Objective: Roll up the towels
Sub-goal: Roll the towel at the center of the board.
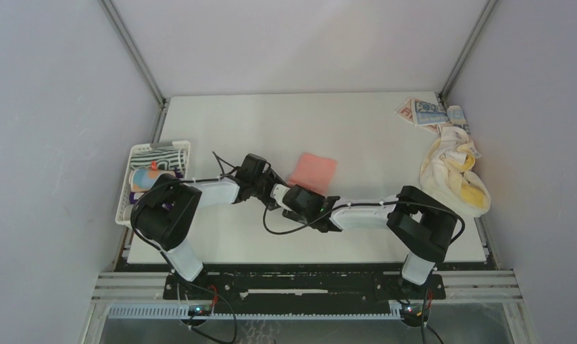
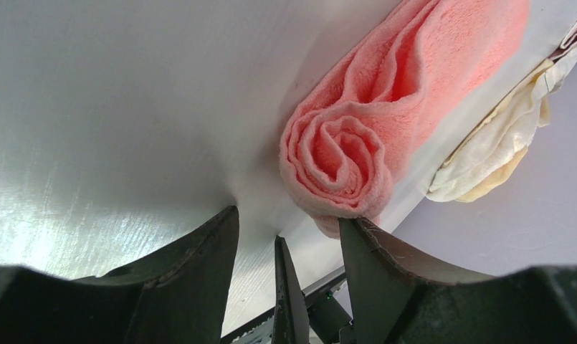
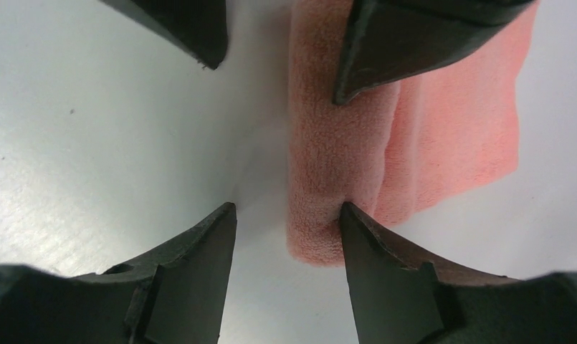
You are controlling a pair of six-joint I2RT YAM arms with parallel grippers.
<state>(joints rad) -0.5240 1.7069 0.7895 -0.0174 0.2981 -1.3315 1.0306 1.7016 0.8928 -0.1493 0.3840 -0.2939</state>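
Observation:
A salmon-pink towel [image 1: 312, 170] lies mid-table, partly rolled from its near edge. The left wrist view shows the roll's spiral end [image 2: 339, 161]. The right wrist view shows the roll [image 3: 328, 165] with its flat part [image 3: 457, 143] beyond. My left gripper [image 1: 269, 185] [image 2: 289, 215] is open, its right finger [image 2: 385, 272] touching the roll's end. My right gripper [image 1: 289, 195] [image 3: 287, 206] is open, its right finger [image 3: 385, 272] against the roll's side. The left gripper's fingers [image 3: 407, 43] face it from the far end of the roll.
A white slotted basket [image 1: 127, 208] at the left edge holds striped, light-blue and purple towels. A cream-yellow towel pile [image 1: 454, 172] [image 2: 486, 150] and a blue-printed towel [image 1: 425, 111] lie at the right edge. Grey walls enclose the table.

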